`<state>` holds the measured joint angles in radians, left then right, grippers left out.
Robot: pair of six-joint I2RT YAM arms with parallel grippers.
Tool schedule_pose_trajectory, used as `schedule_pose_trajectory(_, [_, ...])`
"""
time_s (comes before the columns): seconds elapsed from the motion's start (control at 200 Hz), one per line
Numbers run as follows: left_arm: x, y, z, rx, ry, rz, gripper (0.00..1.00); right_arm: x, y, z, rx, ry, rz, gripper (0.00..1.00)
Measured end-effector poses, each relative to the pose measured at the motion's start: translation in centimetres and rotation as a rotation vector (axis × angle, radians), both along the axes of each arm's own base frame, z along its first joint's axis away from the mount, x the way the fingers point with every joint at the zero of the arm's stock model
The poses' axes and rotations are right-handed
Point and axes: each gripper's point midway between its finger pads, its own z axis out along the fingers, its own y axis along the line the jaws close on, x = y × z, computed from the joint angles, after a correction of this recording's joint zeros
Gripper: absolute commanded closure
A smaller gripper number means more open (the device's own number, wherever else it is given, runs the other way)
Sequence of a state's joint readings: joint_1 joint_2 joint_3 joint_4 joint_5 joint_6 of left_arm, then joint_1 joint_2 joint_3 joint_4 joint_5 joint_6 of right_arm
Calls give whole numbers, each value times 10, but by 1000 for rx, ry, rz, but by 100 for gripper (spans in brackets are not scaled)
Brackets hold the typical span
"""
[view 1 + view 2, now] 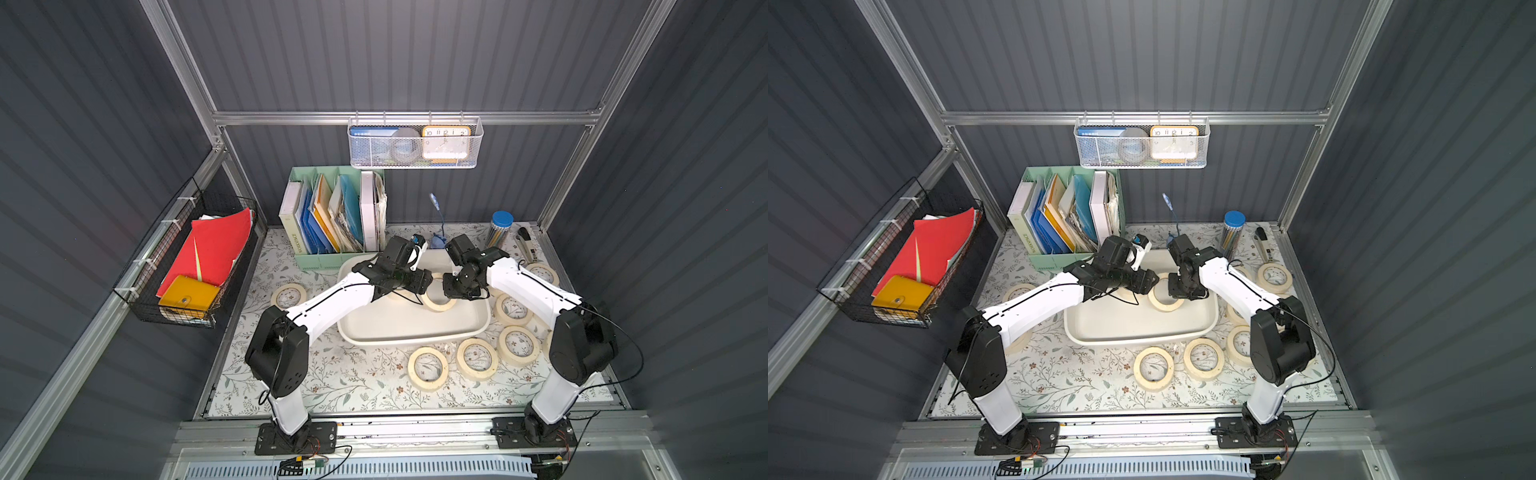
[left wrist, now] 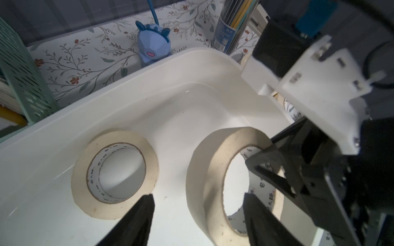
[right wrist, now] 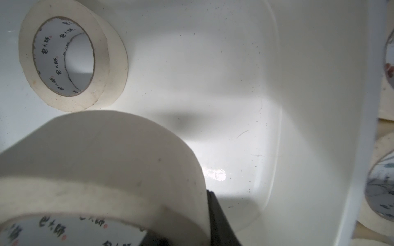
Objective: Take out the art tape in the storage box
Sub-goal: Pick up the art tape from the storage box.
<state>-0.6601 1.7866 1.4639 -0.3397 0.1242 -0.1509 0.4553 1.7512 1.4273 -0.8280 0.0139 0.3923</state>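
The off-white storage box [image 1: 411, 338] sits mid-table with two cream art tape rolls in it. One roll [image 2: 204, 170] is tilted up on edge, and my right gripper [image 3: 183, 230] is shut on its wall, one finger inside the core and one outside. In both top views this roll [image 1: 439, 308] shows left of the right gripper [image 1: 451, 291]. My left gripper [image 2: 198, 210] is open, its fingers astride the same roll's wall without pressing it. The other roll [image 2: 119, 136] lies flat on the box floor, beside the left gripper [image 1: 426, 284].
Several more tape rolls [image 1: 477, 358] lie on the floral mat in front and right of the box, one [image 1: 289, 296] at the left. Behind the box stand a mint file organiser [image 1: 332, 216], a blue figure [image 2: 153, 49], a pencil tube [image 1: 500, 228] and a stapler [image 1: 524, 245].
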Motion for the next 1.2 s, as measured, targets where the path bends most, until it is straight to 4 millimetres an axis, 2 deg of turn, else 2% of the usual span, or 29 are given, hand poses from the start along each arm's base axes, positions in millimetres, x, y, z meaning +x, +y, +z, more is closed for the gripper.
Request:
schedule_pose_trajectory(0.15, [-2, -1, -15, 29, 41, -14, 33, 3, 0, 5, -1, -12, 2, 100])
schedule_pose_trajectory(0.26, [-1, -5, -27, 37, 65, -18, 41, 4, 2, 8, -5, -19, 8, 100])
schedule_pose_trajectory(0.3, [0, -7, -29, 34, 70, -20, 48, 3, 2, 8, -7, -20, 10, 100])
schedule_pose_trajectory(0.38, [1, -12, -31, 28, 73, -29, 74, 2, 4, 8, -11, -20, 12, 100])
schedule_pose_trajectory(0.43, [5, -13, -31, 27, 72, -5, 81, 1, 4, 8, -11, -18, -5, 100])
schedule_pose_trajectory(0.475, [8, -13, -33, 37, 65, 6, 92, 2, 6, 8, -10, -23, -16, 100])
schedule_pose_trajectory(0.545, [9, -12, -36, 53, 61, 19, 98, 1, 6, 8, -14, -24, -29, 100])
schedule_pose_trajectory(0.645, [8, -12, -36, 70, 49, 26, 100, 0, 6, 8, -14, -22, -33, 100])
schedule_pose_trajectory(0.685, [8, -12, -36, 73, 47, 28, 100, 0, 7, 8, -12, -21, -32, 87])
schedule_pose_trajectory(0.76, [9, -11, -36, 79, 41, 34, 100, 0, 8, 8, -4, -17, -33, 50])
schedule_pose_trajectory(0.82, [9, -7, -38, 95, 44, 39, 100, -2, 13, 13, 26, -10, -9, 35])
schedule_pose_trajectory(0.901, [9, 0, -43, 111, 50, 52, 100, -1, 20, 31, 62, -35, 12, 28])
schedule_pose_trajectory(1.016, [7, 14, -48, 145, 52, 88, 100, 0, 20, 74, 92, -124, 35, 24])
schedule_pose_trajectory(1.111, [6, 26, -45, 162, 46, 120, 100, -1, 9, 110, 102, -206, 22, 23])
schedule_pose_trajectory(1.201, [3, 38, -33, 171, 23, 153, 100, -1, -9, 131, 100, -257, -10, 23])
